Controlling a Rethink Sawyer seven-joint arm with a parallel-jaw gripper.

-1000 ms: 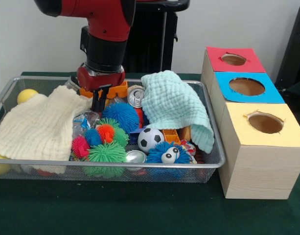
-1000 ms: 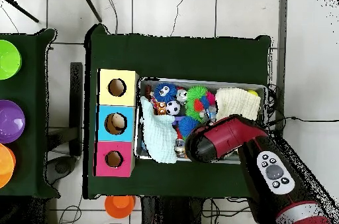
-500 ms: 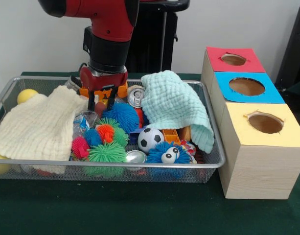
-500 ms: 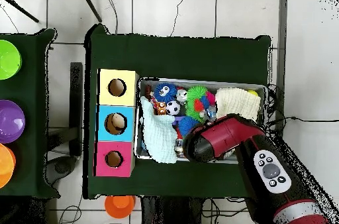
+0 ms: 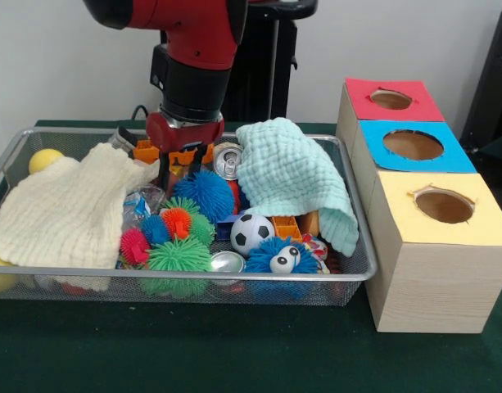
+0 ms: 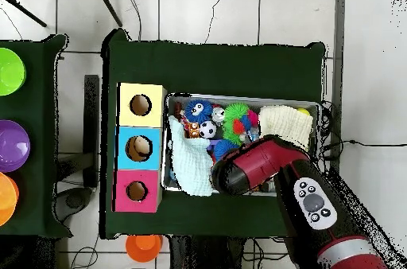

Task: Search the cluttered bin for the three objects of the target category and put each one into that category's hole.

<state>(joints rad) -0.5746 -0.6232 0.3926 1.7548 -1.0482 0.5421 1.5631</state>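
Note:
The cluttered bin [image 5: 234,275] is a silver wire-mesh basket on the green table; it also shows in the overhead view [image 6: 313,106]. One crumpled see-through bottle with a blue label [image 5: 138,204] lies between the cream cloth and the spiky balls. No other such bottle shows. My gripper [image 5: 179,169] hangs over the bin's back middle, above and right of that bottle, open and empty. In the overhead view the arm's wrist [image 6: 232,175] covers it. The blue-surround hole [image 5: 413,145] is the middle hole of the wooden box, also seen from overhead [image 6: 138,148].
A cream cloth [image 5: 62,209] covers the bin's left and a mint cloth [image 5: 296,176] its right. A soda can [image 5: 228,161], a blue fuzzy ball [image 5: 203,192], a soccer ball [image 5: 251,233] and green spiky balls [image 5: 178,255] lie between. Red [image 5: 391,99] and yellow [image 5: 444,206] holes flank the blue one.
My gripper has stayed at the same height beside the bottle and moved to the picture's right in the front view, with its fingers now apart. Nothing came with it.

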